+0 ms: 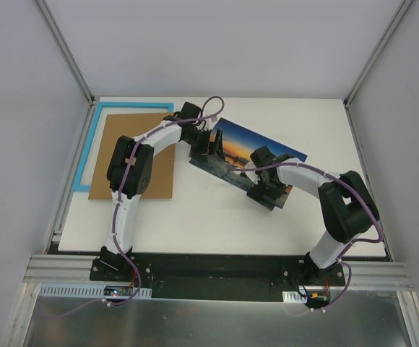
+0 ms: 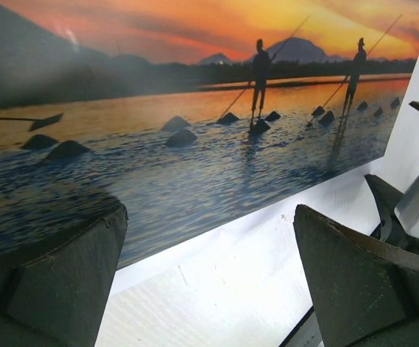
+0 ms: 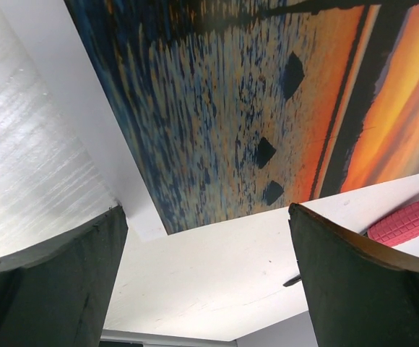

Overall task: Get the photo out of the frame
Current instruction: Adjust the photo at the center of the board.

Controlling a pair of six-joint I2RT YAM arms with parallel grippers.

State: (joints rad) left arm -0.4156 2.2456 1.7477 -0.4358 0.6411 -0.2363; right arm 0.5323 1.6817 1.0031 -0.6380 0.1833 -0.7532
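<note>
White table (image 1: pixel 195 224) bears one photo (image 1: pixel 242 144), one frame (image 1: pixel 84 155) (apart); two end effectors (image 2: pixel 209 217) (image 3: pixel 206 217) spread wide.

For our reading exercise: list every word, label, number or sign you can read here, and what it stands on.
No readable text.
The photo shows only a sunset scene; the frame and brown board are plain.
Marks on the arm bases are too small to read.

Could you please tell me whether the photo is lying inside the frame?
No, the photo lies flat on the table, to the right of the frame and outside its border.
</note>
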